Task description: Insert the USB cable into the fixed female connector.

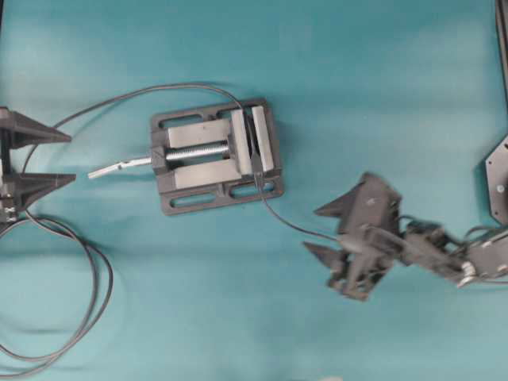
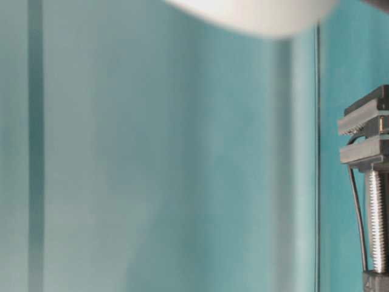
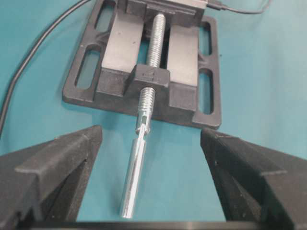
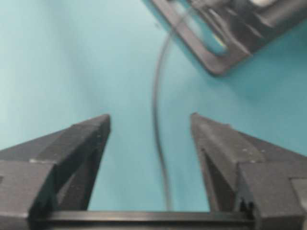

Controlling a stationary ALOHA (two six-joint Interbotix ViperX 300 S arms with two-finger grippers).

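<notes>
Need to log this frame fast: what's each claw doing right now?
Left claw: open, holding nothing.
Right claw: open, astride the USB cable, not gripping it.

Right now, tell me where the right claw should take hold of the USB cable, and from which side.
Grip the USB cable on its free stretch lying flat on the mat between the vise and the right claw, probably close to the vise end for plug control. Come from above, fingers straddling it: the wrist view shows it running between the open jaws.

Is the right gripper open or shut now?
Open. The right gripper has its fingers spread wide, with the USB cable lying between them, ungripped.
</notes>
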